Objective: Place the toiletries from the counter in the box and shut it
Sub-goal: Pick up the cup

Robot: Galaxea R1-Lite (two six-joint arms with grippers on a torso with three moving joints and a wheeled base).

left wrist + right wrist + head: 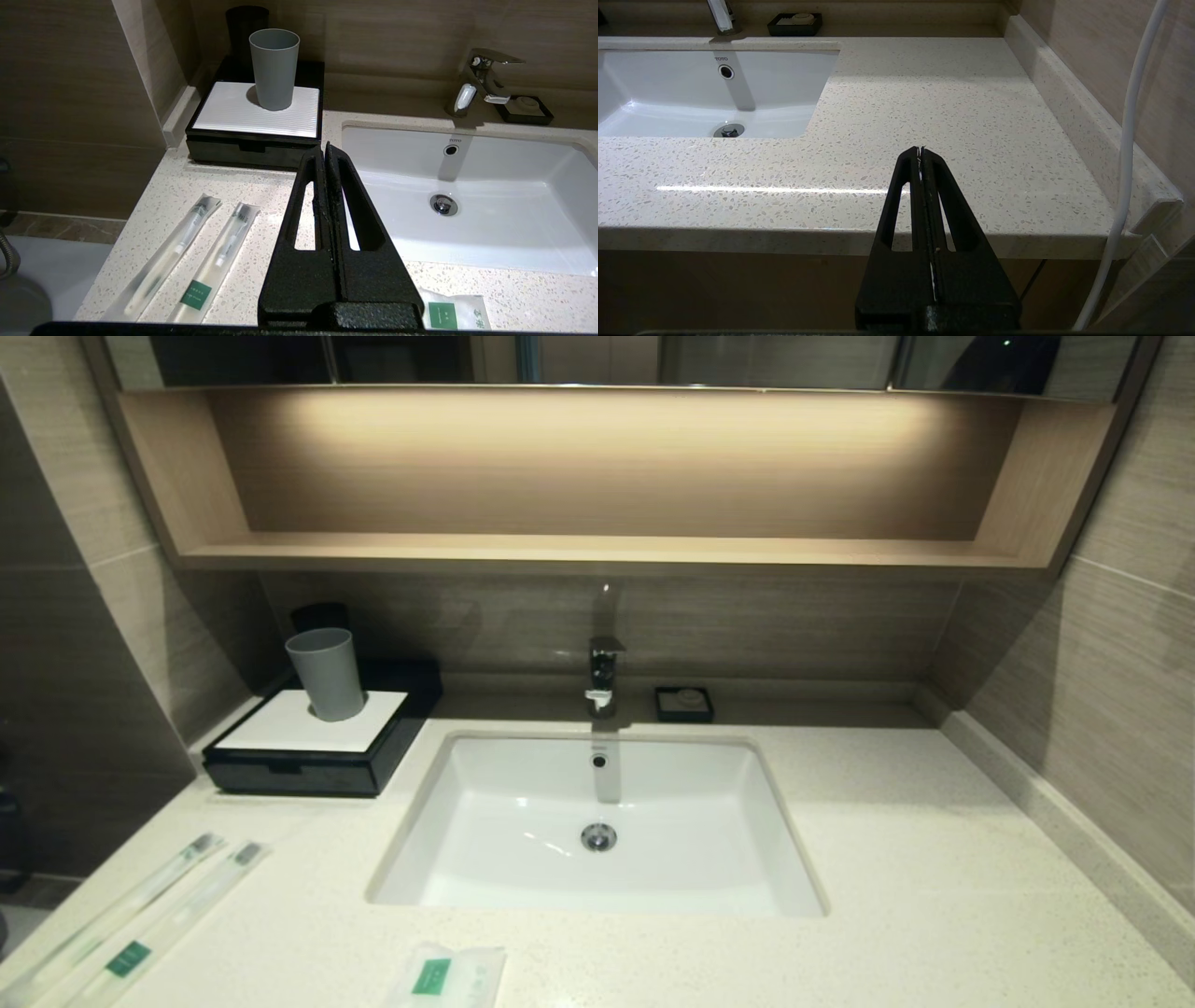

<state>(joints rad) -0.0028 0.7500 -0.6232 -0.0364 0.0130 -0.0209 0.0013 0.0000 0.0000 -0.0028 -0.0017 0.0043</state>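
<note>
Toothbrushes (140, 919) in clear wrappers lie side by side at the counter's (934, 859) front left corner, with the black box (313, 737), drawer shut and a grey cup (327, 674) on its white top, behind them beside the sink (597, 821). The white sachet (446, 976) rests at the front edge before the sink. The left gripper (325, 151) hovers above the counter, pressed shut and empty; the right gripper (920, 154), likewise shut and empty, hangs off the counter's front right edge.

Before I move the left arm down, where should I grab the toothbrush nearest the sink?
Probably at mid-length, from straight above, with the jaws across the toothbrush's narrow width. It lies flat on the counter, long and thin, with a slim gap to its twin, so a side approach looks blocked. The left gripper is shut now and must open first.
</note>
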